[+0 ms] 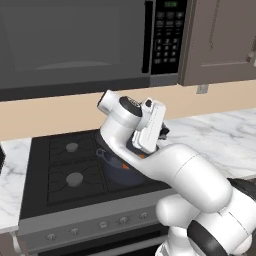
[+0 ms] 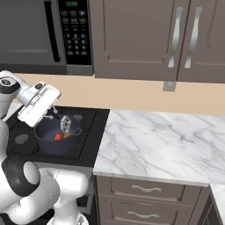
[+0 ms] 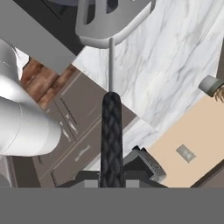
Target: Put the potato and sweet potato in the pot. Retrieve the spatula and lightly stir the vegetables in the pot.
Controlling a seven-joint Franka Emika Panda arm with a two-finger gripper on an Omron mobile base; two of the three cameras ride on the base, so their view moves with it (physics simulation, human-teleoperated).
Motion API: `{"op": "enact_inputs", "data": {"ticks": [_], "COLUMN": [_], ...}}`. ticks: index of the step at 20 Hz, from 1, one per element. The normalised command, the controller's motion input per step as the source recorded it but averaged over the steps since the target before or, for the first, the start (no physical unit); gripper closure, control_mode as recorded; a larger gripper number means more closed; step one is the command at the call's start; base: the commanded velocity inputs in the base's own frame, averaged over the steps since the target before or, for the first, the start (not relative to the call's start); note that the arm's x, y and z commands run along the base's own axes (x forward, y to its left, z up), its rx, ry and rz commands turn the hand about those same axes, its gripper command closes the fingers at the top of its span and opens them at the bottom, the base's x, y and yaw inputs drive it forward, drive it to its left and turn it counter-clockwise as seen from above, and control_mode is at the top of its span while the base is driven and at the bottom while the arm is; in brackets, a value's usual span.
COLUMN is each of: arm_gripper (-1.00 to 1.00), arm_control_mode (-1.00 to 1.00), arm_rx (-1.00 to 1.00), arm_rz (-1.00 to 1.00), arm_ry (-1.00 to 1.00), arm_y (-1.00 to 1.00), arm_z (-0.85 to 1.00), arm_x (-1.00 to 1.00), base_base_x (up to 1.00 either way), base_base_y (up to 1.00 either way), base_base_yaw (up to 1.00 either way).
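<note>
Hand view: fingers [image 3: 113, 181] clamped on spatula [image 3: 111, 87] handle; long axis straight ahead, head toward pot [image 2: 57, 138].

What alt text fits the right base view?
The white arm's gripper holds the spatula by its black handle, the slotted metal head hanging over the open dark pot on the black stove. An orange-red sweet potato lies inside the pot. To the right runs a marble counter, with brown cabinets above.
</note>
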Motion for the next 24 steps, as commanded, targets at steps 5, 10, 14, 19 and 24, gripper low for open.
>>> {"op": "enact_inputs", "data": {"ticks": [5,10,14,19,24], "arm_gripper": [1.0,1.0,1.0,1.0,1.0], "arm_control_mode": [-1.0,-1.0,-1.0,-1.0,-1.0], "arm_rx": [0.0,0.02,0.07,0.01,0.0], "arm_rz": [0.0,0.04,0.06,0.04,0.01], "arm_ry": [0.01,0.04,0.05,0.03,0.03], "arm_y": [-0.02,0.0,0.03,0.05,0.09], "arm_z": [0.03,0.01,0.0,-0.09,-0.38], "arm_x": [0.0,0.0,0.04,0.23,0.34], "base_base_x": [0.0,0.0,0.0,0.0,0.0], "base_base_y": [0.0,0.0,0.0,0.0,0.0], "base_base_yaw": [0.0,0.0,0.0,0.0,0.0]}}
